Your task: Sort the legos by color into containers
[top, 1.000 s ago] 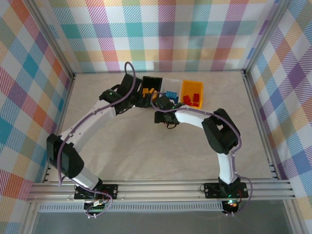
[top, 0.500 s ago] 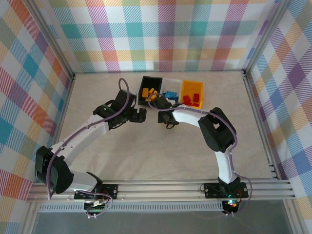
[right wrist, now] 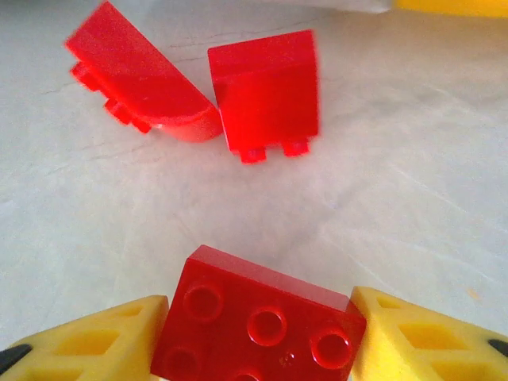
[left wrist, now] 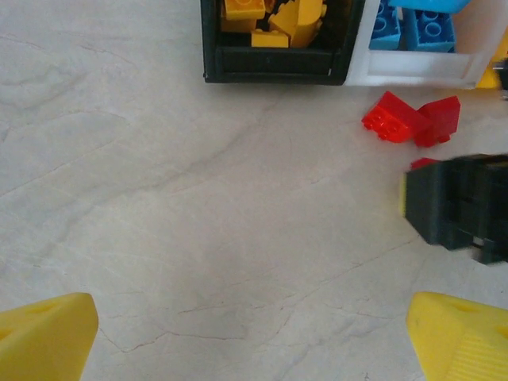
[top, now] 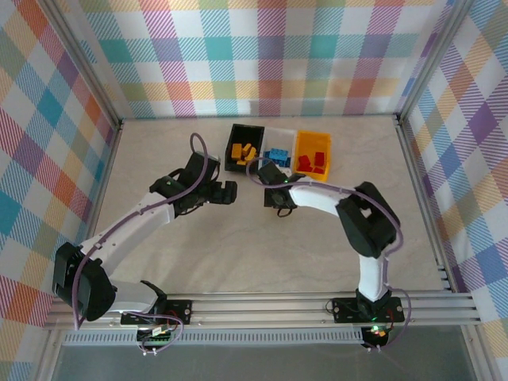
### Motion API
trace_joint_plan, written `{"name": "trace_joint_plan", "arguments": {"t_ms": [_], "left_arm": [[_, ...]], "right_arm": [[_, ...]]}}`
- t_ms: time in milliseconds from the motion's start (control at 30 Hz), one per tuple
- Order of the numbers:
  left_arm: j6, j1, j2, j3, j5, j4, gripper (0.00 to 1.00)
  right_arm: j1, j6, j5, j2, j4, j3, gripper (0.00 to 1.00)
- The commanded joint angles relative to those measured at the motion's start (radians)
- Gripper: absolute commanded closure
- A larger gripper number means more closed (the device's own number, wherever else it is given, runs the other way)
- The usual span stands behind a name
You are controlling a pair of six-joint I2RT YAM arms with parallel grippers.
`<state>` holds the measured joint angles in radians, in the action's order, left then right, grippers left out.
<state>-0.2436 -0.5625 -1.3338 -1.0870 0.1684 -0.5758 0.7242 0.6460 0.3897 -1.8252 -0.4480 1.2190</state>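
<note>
The left claw [left wrist: 250, 341] is high over the counter [left wrist: 159, 198], on the left side. Its yellow fingers [left wrist: 44, 341] are spread wide apart, and there is nothing between them. The right claw [right wrist: 258, 337] is just to the right of it. Its fingers [right wrist: 95, 345] press on both sides of a red lego brick [right wrist: 254, 317] that has its bumps facing up.

A bit farther away, two more red pieces lie on the counter, touching each other. A curved red lego [right wrist: 139, 83] is on the left and a square red lego [right wrist: 266, 91] is on the right.

Farther still is the row of bins. The black bin [left wrist: 274, 63] on the left has yellow-orange legos [left wrist: 274, 16] in it. The white bin [left wrist: 413, 73] in the middle has blue legos [left wrist: 417, 28]. The yellow-orange bin [top: 313, 133] on the right has red legos [top: 313, 163].
</note>
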Motion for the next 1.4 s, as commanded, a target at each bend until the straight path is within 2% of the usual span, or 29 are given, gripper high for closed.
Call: {"name": "trace_joint_plan", "arguments": {"t_ms": [0,200,467,733,833,933,1367], "left_arm": [[-0.033,-0.014,-0.003,0.035,-0.023,0.036,0.0],[-0.078,-0.107,-0.11,0.039,-0.033,0.111,0.0],[-0.088,-0.166,-0.33,-0.058,-0.068,0.204,0.01],[-0.066,-0.181,-0.508,-0.176,-0.075,0.25,0.04],[-0.052,-0.181,-0.564,-0.222,-0.08,0.257,0.04],[-0.036,-0.181,-0.615,-0.268,-0.076,0.259,0.05],[0.013,-0.18,-0.802,-0.424,-0.08,0.356,0.07]], "right_arm": [[-0.013,-0.047,0.054,0.141,-0.028,-0.016,0.44],[-0.178,-0.151,0.0,0.184,-0.023,0.034,0.42],[-0.366,-0.246,-0.105,-0.03,-0.003,0.249,0.42],[-0.437,-0.26,-0.177,-0.192,0.012,0.385,0.41],[-0.444,-0.275,-0.196,-0.212,0.012,0.408,0.31],[-0.443,-0.278,-0.215,-0.182,0.027,0.381,0.22],[-0.442,-0.188,-0.341,0.205,0.132,-0.033,0.17]]}}
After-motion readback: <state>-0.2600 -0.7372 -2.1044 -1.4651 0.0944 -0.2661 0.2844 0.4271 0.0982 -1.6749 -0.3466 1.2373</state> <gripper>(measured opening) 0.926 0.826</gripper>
